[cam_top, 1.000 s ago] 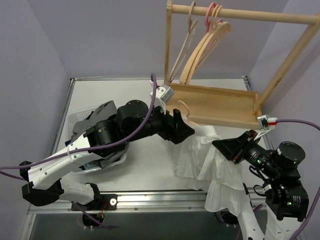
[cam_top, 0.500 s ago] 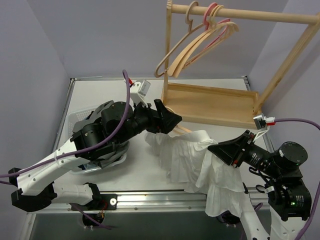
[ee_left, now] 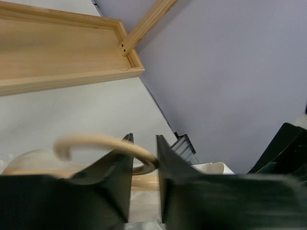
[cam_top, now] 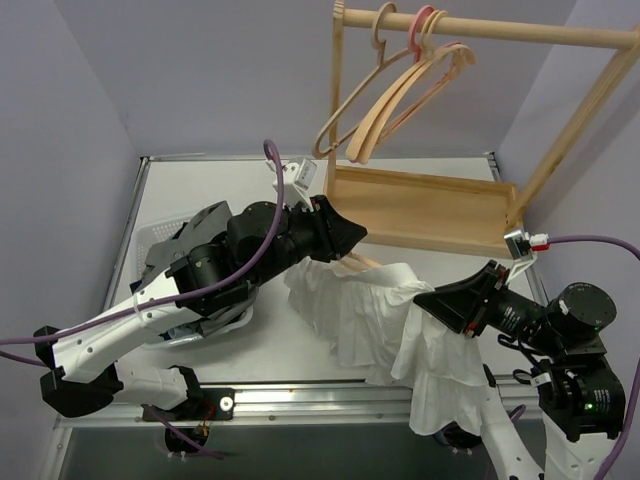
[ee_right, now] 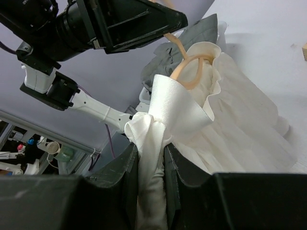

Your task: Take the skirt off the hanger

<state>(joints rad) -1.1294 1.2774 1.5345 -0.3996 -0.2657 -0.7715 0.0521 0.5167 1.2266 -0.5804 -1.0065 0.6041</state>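
On the left side of the table (cam_top: pixel 200 190), the left arm reaches up and rightward toward the wooden rack (cam_top: pixel 480 30), its left gripper (cam_top: pixel 355 235) hovering just in front of the rack's tray base. Seen from its wrist, the jaws stand close together with a narrow gap, and the hook of the wooden hanger (ee_left: pixel 96 142) runs into that gap; whether they press on it cannot be told. From the near right, the right arm stretches inward, and the right gripper (ee_right: pixel 151 153) pinches a bunched fold of the white ruffled garment (cam_top: pixel 350 310), which hangs on that hanger and drapes over the table's near edge. The grey skirt (ee_right: pixel 194 40) shows in the right wrist view, as crumpled grey cloth just beyond the white garment and below the left gripper. A second ago the left gripper was at about the same height and place, its jaws spread wide. It has since moved only a little, and the garment is drawn out leftward across the table. The spare hangers (cam_top: pixel 370 110) on the rail have swung.
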